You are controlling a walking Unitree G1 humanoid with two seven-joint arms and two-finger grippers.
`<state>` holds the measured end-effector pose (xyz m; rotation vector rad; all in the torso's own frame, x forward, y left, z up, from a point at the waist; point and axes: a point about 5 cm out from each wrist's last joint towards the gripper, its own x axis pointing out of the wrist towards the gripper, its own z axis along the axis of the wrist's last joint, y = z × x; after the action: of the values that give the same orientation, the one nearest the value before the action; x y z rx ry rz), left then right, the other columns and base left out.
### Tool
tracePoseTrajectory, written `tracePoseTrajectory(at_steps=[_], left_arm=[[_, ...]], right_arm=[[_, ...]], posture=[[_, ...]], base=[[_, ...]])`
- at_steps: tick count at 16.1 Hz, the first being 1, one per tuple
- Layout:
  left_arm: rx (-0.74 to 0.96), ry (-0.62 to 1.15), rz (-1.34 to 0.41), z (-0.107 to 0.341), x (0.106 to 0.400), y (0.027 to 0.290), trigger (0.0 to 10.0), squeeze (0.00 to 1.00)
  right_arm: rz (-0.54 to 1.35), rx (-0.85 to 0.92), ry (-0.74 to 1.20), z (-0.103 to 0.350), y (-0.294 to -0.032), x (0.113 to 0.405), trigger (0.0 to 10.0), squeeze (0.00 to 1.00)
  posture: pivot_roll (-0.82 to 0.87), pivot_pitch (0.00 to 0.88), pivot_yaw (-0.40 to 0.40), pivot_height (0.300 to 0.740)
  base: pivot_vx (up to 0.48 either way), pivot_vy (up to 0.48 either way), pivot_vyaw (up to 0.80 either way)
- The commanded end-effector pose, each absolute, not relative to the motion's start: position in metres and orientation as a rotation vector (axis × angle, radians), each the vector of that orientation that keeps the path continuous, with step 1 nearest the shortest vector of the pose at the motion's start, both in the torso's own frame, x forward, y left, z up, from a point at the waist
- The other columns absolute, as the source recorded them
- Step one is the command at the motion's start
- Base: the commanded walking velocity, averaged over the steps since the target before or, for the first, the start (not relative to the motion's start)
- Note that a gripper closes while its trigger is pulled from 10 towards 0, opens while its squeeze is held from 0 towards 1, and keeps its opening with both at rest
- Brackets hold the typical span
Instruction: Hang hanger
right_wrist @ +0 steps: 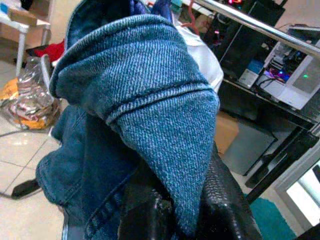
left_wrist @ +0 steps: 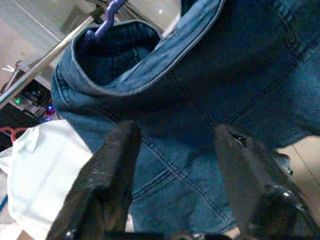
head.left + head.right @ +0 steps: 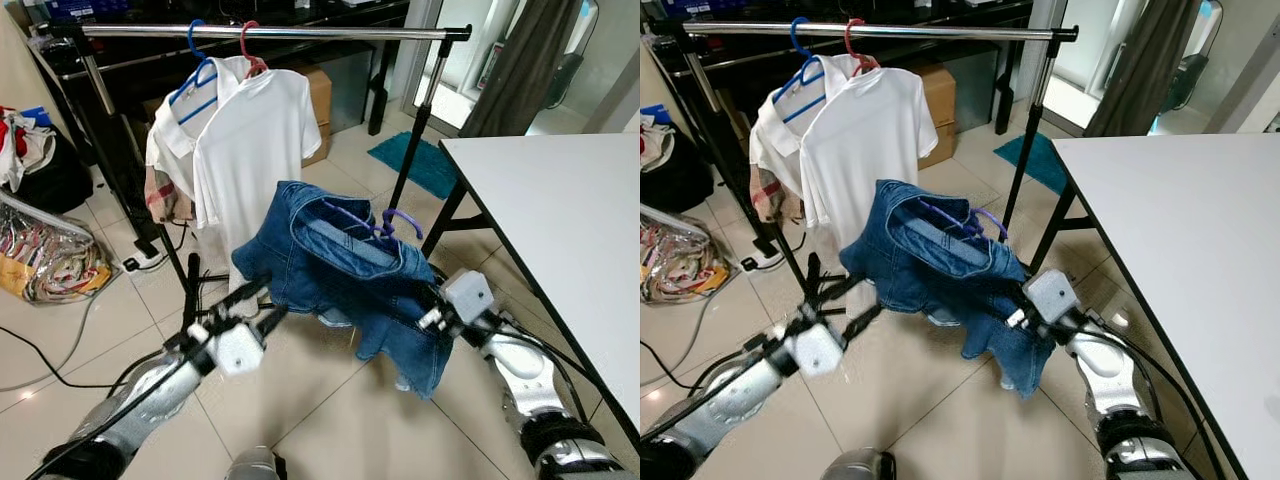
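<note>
Two white shirts (image 3: 250,140) hang at the left end of the clothes rail (image 3: 270,32), far from me. Nearer, below the rail, my right gripper (image 1: 175,210) is clamped on a fold of the denim jacket (image 3: 345,275), which sits on a purple hanger (image 3: 395,222). My left gripper (image 3: 245,300) stands just left of the jacket, its fingers (image 2: 107,175) spread wide with denim close before them. A white table (image 3: 560,220) stands to my right.

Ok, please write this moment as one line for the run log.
step: hanging not yet done | right gripper: shut on denim jacket | left gripper: open beside jacket | purple hanger: inside jacket, below rail
</note>
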<state>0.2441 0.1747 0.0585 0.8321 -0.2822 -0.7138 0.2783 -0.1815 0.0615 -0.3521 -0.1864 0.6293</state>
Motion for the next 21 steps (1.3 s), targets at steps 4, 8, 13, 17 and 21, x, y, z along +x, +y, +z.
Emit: tracePoseTrajectory(at_steps=[4,8,13,17,21], left_arm=[[0.978,-0.118,-0.76,0.036,0.225,0.213,10.0,0.0],[1.035,-0.095,-0.685,0.042,0.225,0.24,10.0,0.07],[1.111,-0.162,-0.65,0.062,0.239,0.249,10.0,0.8],[1.127,-0.122,-0.7,0.055,0.236,0.25,10.0,0.0],[1.128,-0.083,-0.731,0.045,0.233,0.247,10.0,0.0]], right_arm=[[0.66,-0.406,-0.204,0.062,-0.194,0.271,9.8,0.0],[0.713,-0.444,-0.204,0.058,-0.193,0.265,9.3,0.0],[0.815,-0.489,-0.214,0.052,-0.183,0.254,9.9,0.0],[0.902,-0.566,-0.231,0.05,-0.178,0.248,9.5,0.0],[0.984,-0.634,-0.26,0.048,-0.174,0.24,9.2,0.0]], posture=[[0.29,0.001,-0.001,0.74],[0.29,0.002,-0.001,0.74],[0.3,0.003,-0.003,0.74],[0.3,0.003,-0.004,0.74],[0.29,0.005,-0.006,0.74]], base=[[0.0,0.0,0.0],[0.0,0.0,0.0],[0.0,0.0,0.0],[0.0,0.0,0.0],[0.0,0.0,0.0]])
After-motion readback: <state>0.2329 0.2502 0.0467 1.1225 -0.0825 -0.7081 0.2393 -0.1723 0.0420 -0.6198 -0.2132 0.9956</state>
